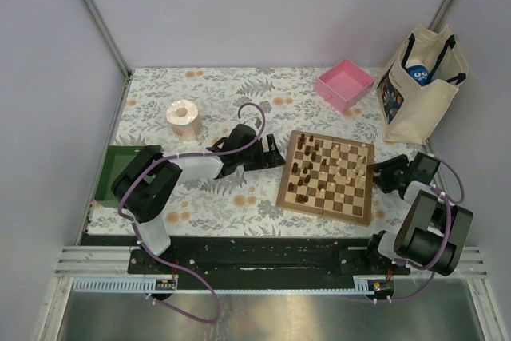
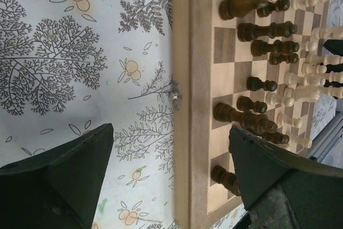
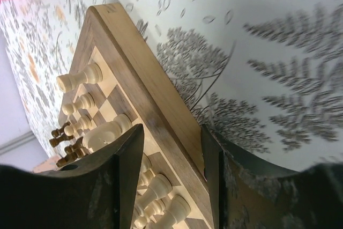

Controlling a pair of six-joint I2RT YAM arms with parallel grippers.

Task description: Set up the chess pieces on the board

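The board (image 1: 327, 177) lies right of centre on the flowered table. Dark chess pieces (image 2: 257, 30) stand on its left half and pale ones (image 3: 80, 79) on its right half, crowded together. My left gripper (image 1: 278, 152) is at the board's left edge. In the left wrist view it (image 2: 171, 130) is open wide: one finger (image 2: 64, 175) hangs over the cloth, the other (image 2: 268, 175) over the squares, and neither touches anything. My right gripper (image 1: 375, 173) is at the board's right edge. Its fingers (image 3: 172, 128) are closed on the raised border (image 3: 161, 100), one on each side.
A pink tray (image 1: 345, 84) and a tote bag (image 1: 421, 85) stand at the back right. A paper roll (image 1: 184, 119) sits at the back left, and a green tray (image 1: 114, 172) lies at the left table edge. A small metal catch (image 2: 175, 95) is on the board's side.
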